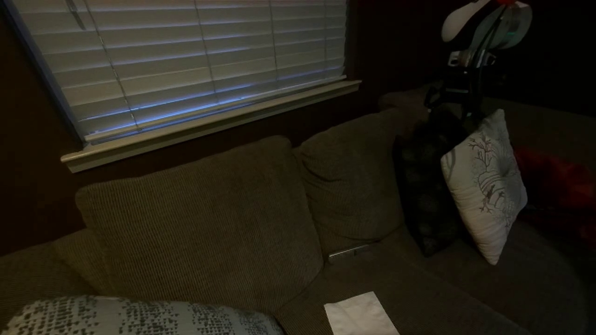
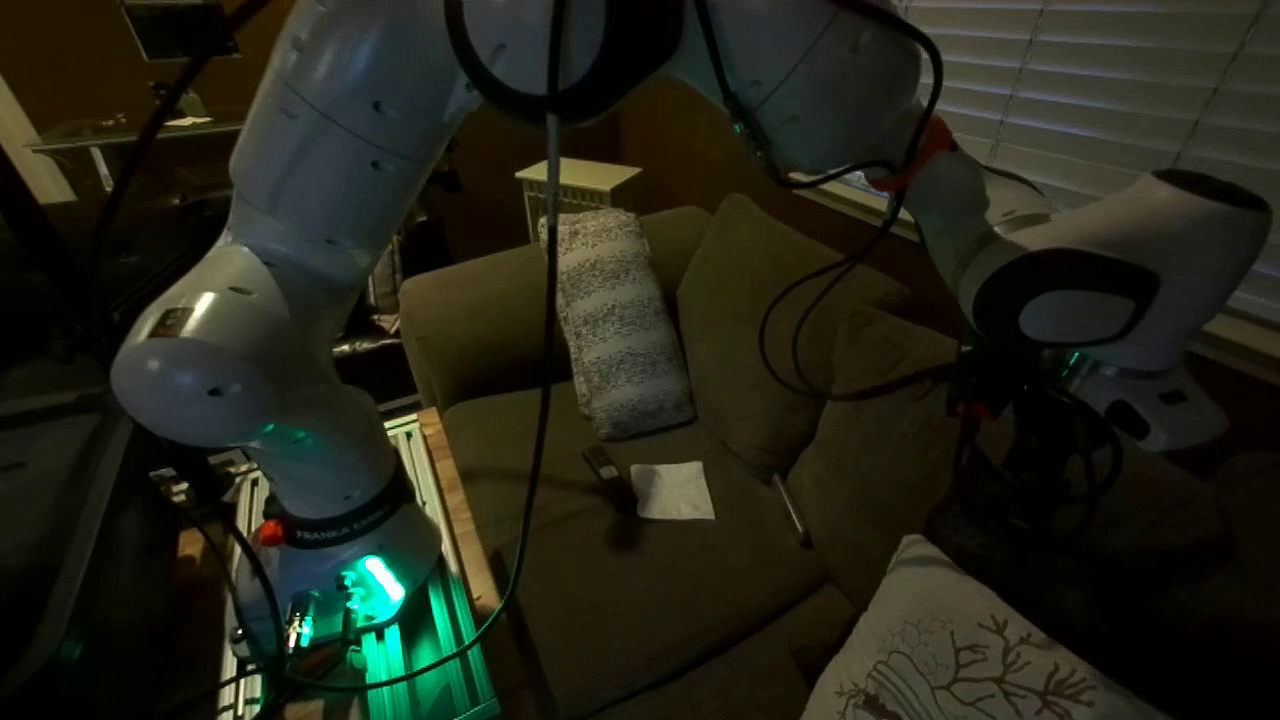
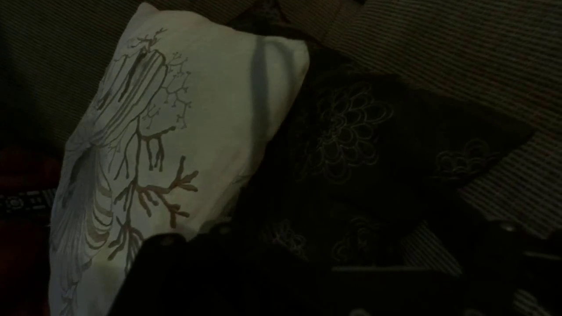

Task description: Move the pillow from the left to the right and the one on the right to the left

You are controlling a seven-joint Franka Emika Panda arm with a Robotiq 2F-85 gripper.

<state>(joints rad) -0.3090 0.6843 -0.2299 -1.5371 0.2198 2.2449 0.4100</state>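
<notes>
— Is the gripper (image 1: pixel 448 110) spread or pressed together?
— Spread. In the wrist view its fingers (image 3: pixel 167 265) stand well apart, with the dark pillow (image 3: pixel 338 131) showing between and beyond them.
— So does it have hold of that pillow?
— I can't tell whether cloth touches either finger. The pillow sits directly below the gripper, its top reaching up near the fingertips in an exterior view.
— And the white pillow (image 1: pixel 486 190)?
— Also below the gripper, just beside the dark pillow and overlapping it, tilted up on one corner.
— What bears them?
— The couch (image 2: pixel 650 610). Those two sit at the gripper's end; the speckled pillow (image 2: pixel 625 325), seen in both exterior views, leans by the armrest (image 2: pixel 465 330) well apart from the gripper.
— What else does the couch hold?
— On the seat between the gripper and the speckled pillow, a white sheet (image 2: pixel 672 491), with a remote (image 2: pixel 602 465) just beside it. A slim bar (image 2: pixel 790 510) lies at the foot of a back cushion (image 1: pixel 354 186), nearer the gripper than the sheet is.
</notes>
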